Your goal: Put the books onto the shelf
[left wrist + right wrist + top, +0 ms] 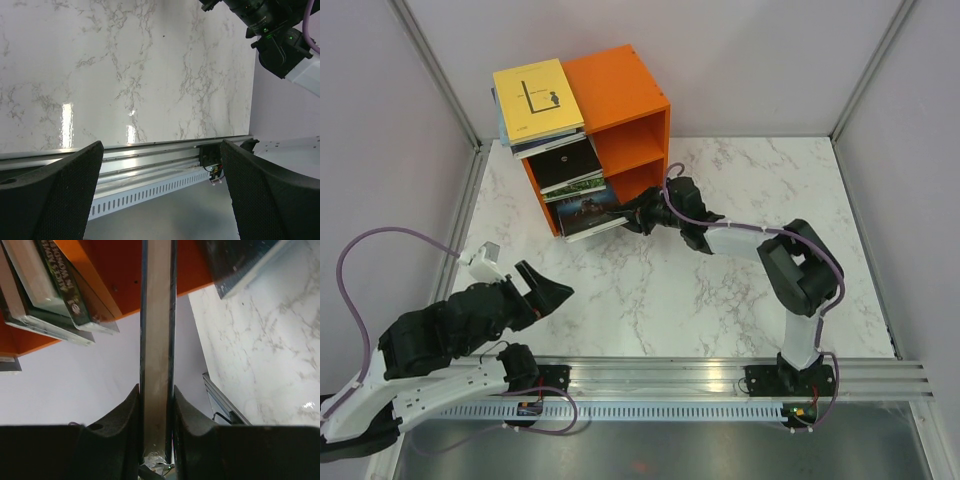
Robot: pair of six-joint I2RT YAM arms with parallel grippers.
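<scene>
While your left gripper (544, 288) hangs wide apart and empty, your right gripper (638, 213) pinches 1 thin dark paperback book (586, 212) by its edge, partway inside the bright orange wooden shelf's (620, 75) lower compartment, likely to slide it in flat.

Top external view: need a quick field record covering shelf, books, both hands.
shelf: orange, two compartments, far left of the marble table
on top: yellow book atop a stack
upper compartment: black book, sticking out
lower compartment: dark-covered book, sticking out
right hand: shut on the dark-covered book, at the lower compartment
left hand: open, empty, over the table's near left
</scene>
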